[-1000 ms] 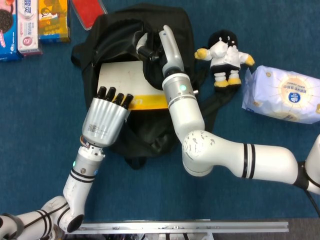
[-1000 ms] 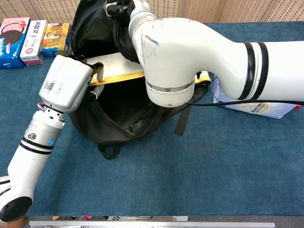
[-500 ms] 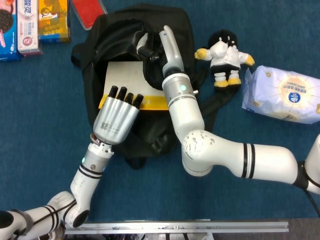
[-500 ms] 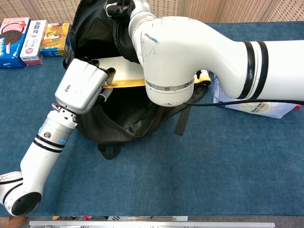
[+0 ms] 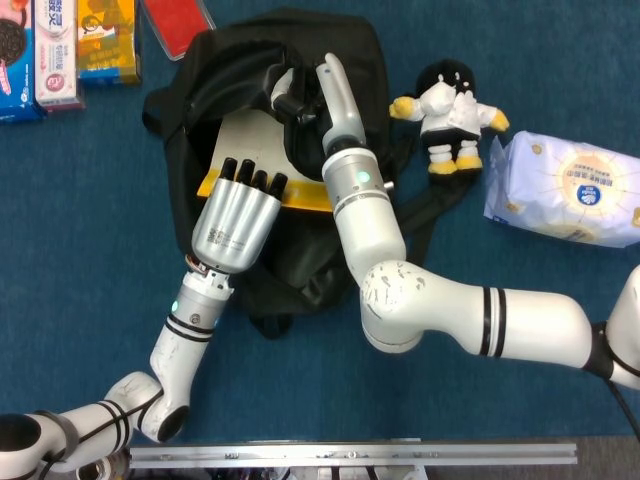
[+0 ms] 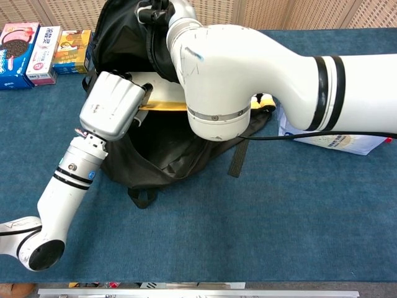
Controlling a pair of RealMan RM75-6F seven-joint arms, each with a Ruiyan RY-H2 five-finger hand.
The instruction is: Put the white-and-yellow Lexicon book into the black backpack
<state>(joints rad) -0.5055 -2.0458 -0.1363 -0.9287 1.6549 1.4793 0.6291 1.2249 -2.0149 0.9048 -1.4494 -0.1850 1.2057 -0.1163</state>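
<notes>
Book (image 5: 250,150) half inside backpack (image 5: 200,75), left hand (image 5: 238,215) fingers together pushing its edge; right hand (image 5: 295,90) grips the flap; the book corner may snag on the opening lip.

The Lexicon book (image 5: 255,150) lies mostly inside the black backpack (image 5: 215,75), its near edge covered by the left robot hand (image 5: 238,215). Whether those fingers grip it cannot be told. The right robot hand (image 5: 295,95) grips the backpack's flap.
</notes>
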